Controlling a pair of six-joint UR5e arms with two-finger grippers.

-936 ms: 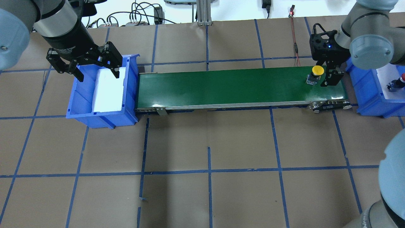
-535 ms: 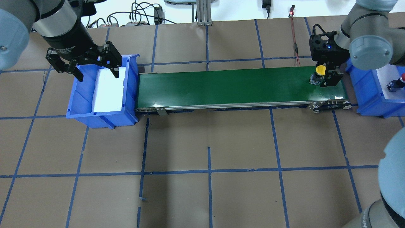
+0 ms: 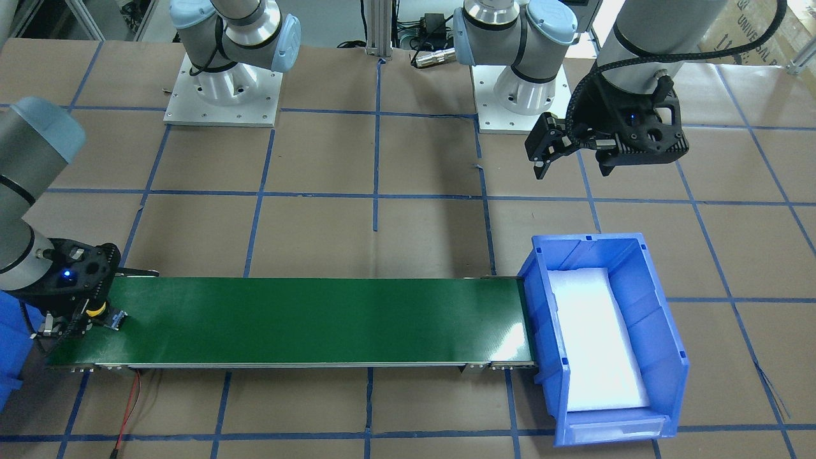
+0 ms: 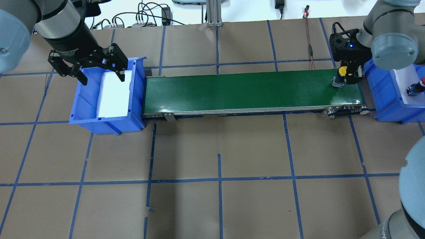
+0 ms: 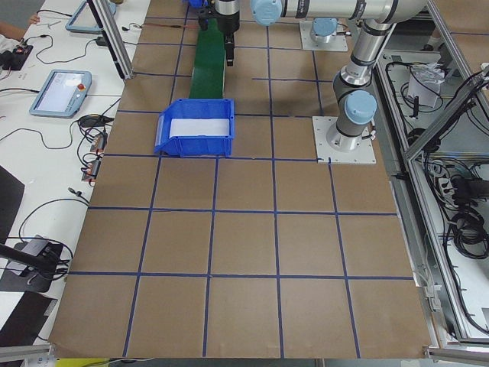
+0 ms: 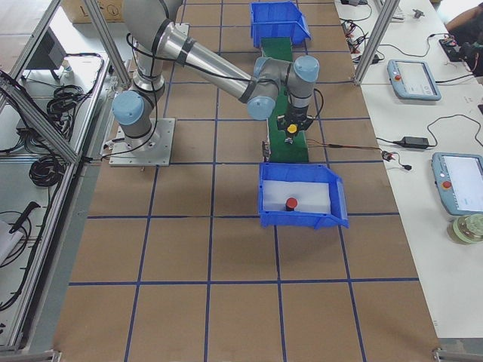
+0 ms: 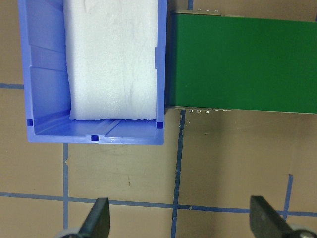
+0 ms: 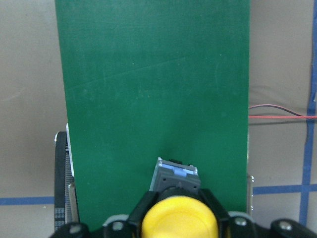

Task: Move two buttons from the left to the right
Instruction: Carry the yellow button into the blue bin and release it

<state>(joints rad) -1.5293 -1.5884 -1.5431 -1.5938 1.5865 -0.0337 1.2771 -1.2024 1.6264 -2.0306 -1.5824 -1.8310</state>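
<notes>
The right hand (image 4: 348,75) appears to pinch the yellow button (image 8: 179,218) — round yellow cap, grey-blue body — at the right end of the green belt (image 4: 239,89). The red button (image 6: 290,203) sits in the right bin (image 6: 309,219); the left hand (image 7: 181,220) hangs spread.

Six cameras around my brown paper-covered table (image 4: 252,149).
One looks down over my shoulders, one faces me; both share the long green conveyor belt (image 4: 245,91). Two far ones look along the table. Wrist cameras look straight down, close: left over the blue plastic bin (image 7: 44,74), right at the yellow-capped push button (image 8: 179,218).
</notes>
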